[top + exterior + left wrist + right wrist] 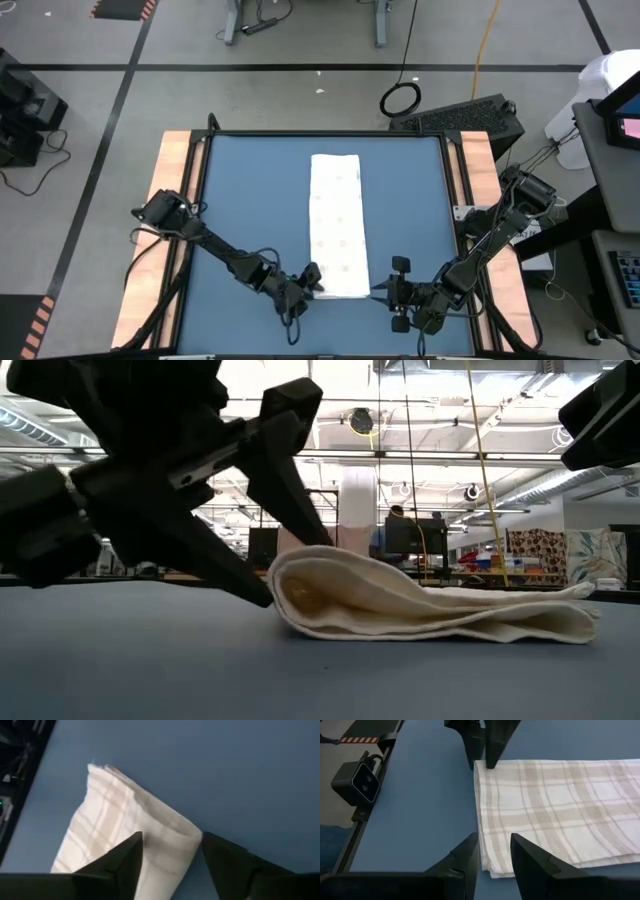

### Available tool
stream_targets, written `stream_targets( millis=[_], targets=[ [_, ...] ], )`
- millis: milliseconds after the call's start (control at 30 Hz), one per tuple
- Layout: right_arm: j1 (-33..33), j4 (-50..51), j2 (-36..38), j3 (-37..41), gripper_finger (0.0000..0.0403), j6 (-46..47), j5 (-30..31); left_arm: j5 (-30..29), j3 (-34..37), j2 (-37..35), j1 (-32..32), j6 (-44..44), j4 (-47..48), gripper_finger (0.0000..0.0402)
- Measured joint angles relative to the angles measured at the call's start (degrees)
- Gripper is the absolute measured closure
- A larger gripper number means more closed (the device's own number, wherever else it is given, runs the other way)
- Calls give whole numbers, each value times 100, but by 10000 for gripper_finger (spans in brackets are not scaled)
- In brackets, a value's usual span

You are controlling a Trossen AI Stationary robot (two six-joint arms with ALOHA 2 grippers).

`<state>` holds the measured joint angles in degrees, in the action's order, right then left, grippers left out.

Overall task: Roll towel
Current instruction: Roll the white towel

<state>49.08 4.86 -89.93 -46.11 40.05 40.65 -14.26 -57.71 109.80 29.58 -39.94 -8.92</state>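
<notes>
Folding had left the thin white plaid cloth towel (336,226) as a long strip down the blue table's (250,200) middle, and both dark grippers, left (309,281) and right (385,291), straddled its near-edge corners unclenched, apparently to begin rolling.

Industrial lab hall: taped floor (90,120), exposed ceiling trusses (450,455), workstations (410,540).

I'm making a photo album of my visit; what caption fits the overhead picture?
Two robot arms bring the left hand and right hand to the near corners of a folded towel on a blue table.
</notes>
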Motion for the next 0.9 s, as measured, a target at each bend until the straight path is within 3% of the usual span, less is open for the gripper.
stream_targets(
  millis=[433, 900],
  targets=[
    [0, -24, 2, -4, 298, 153, -3, 116, 0, 242, -120, 526, -75, 386],
    [-37, -863, -1233, -9, 295, -22, -487, -225, 0, 166, -58, 1113, -75, 393]
  ],
)
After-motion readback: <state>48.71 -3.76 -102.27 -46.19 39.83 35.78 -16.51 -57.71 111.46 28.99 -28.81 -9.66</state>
